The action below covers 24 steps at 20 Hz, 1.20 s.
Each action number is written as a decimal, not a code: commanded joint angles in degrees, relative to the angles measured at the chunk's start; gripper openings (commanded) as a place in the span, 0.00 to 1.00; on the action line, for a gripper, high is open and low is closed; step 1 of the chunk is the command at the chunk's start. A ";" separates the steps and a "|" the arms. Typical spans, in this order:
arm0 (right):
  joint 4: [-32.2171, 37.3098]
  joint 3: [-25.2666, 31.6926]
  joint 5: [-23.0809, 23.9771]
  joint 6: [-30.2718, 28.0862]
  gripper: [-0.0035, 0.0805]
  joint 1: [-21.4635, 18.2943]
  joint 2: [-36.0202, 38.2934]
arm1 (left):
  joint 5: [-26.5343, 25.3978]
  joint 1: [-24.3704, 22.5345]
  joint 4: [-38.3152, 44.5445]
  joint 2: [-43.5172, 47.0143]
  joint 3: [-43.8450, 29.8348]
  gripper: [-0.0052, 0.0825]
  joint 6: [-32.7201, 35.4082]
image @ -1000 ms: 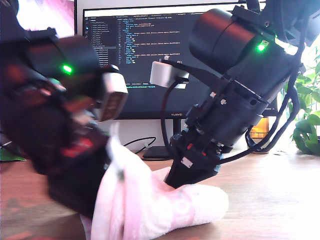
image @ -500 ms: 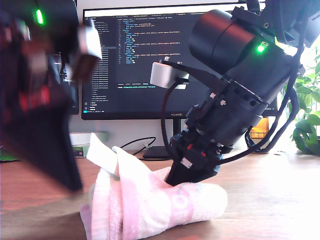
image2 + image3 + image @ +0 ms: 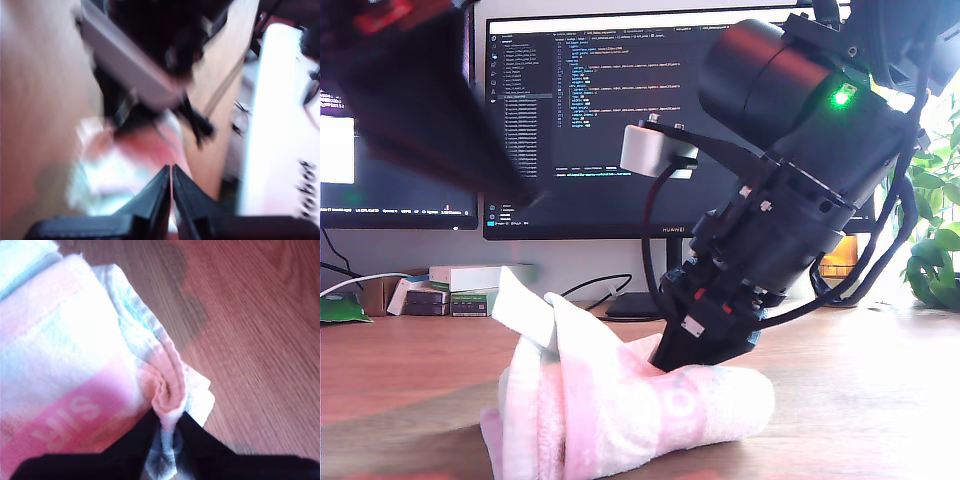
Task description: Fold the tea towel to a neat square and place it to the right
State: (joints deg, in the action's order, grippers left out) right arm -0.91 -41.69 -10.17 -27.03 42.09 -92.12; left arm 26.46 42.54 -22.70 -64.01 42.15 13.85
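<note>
The tea towel [image 3: 620,420] lies bunched in a pink and white heap on the wooden table, with one hemmed flap standing up on the side toward the exterior view's left. My second gripper [image 3: 705,358] presses down into the heap and is shut on a pinched fold of the towel [image 3: 65,365], which bulges out between its jaws [image 3: 167,422]. My first gripper [image 3: 515,180] hangs blurred high at the exterior view's upper left, well clear of the cloth. Its jaws [image 3: 171,167] are shut with nothing between them, and the towel [image 3: 115,170] shows blurred below.
Two monitors [image 3: 590,120] stand behind the table. Small boxes [image 3: 460,290] and a cable [image 3: 595,288] lie at their foot. A green plant [image 3: 935,250] is at the exterior view's right. Bare wooden tabletop [image 3: 860,400] stretches toward the exterior view's right.
My first arm rose from the towel's near end up to the exterior view's upper left, letting the cloth go. The released flap stays standing. The second arm has not moved.
</note>
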 commanded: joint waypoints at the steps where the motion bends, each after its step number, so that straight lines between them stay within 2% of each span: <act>1: -0.15 0.72 0.44 0.07 0.03 -0.11 -2.01 | -0.70 -0.07 4.13 -0.52 -3.74 0.04 1.25; 6: -0.04 0.72 0.46 0.04 0.03 -0.11 -2.01 | -2.36 0.00 21.05 -0.52 -10.91 0.04 -0.90; 10: 0.07 0.72 0.44 0.07 0.03 -0.11 -2.01 | -3.74 -0.04 31.45 -0.87 -16.72 0.04 -1.99; 15: 0.94 0.70 0.55 0.07 0.04 -0.11 -2.01 | -2.08 0.79 38.60 -5.49 -19.10 0.04 -3.45; 20: 0.83 0.59 3.30 0.09 0.25 -0.11 -2.01 | -2.08 1.29 43.30 -9.01 -19.10 0.04 -4.79; 24: 0.79 0.04 3.28 0.15 0.26 -0.09 -1.99 | -3.13 1.40 45.44 -12.17 -19.10 0.04 -4.81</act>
State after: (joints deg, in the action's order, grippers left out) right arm 0.36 -41.80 -7.16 -27.03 42.09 -92.18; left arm 23.49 43.75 21.93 -74.74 23.55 9.19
